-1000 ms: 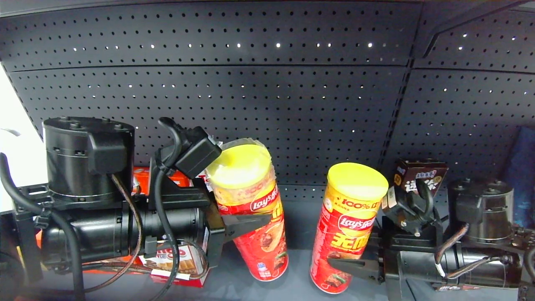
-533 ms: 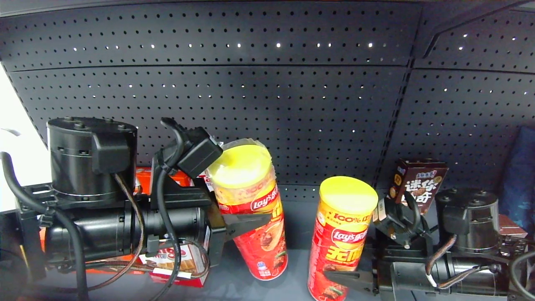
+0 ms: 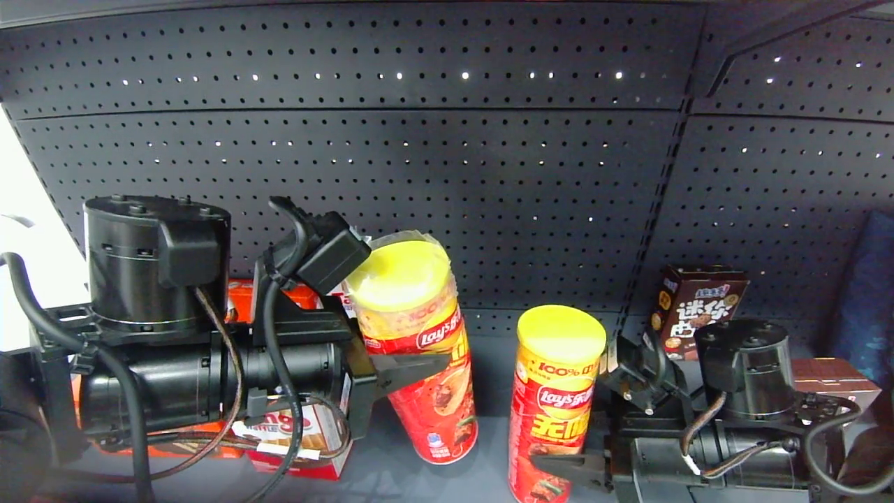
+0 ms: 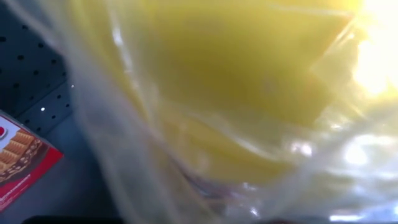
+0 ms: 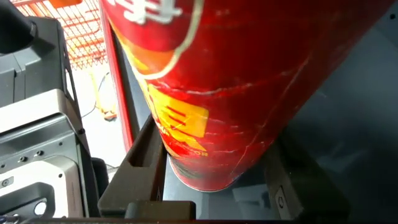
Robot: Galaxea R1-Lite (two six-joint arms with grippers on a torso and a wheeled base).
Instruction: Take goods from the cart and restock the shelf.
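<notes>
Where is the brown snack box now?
The brown snack box stands at the head view's right, by the pegboard, behind the right arm and right of its chips can.

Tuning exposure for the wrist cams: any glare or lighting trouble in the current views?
Left wrist view: the wrapped can sits against the lens, and its plastic flares white in patches. Right wrist view: the bare can is evenly lit, with a mild sheen. Head view: the shelf is dim, bright pinpoints show through holes in the back panel, and there is glare on the wrapped can's lid.
</notes>
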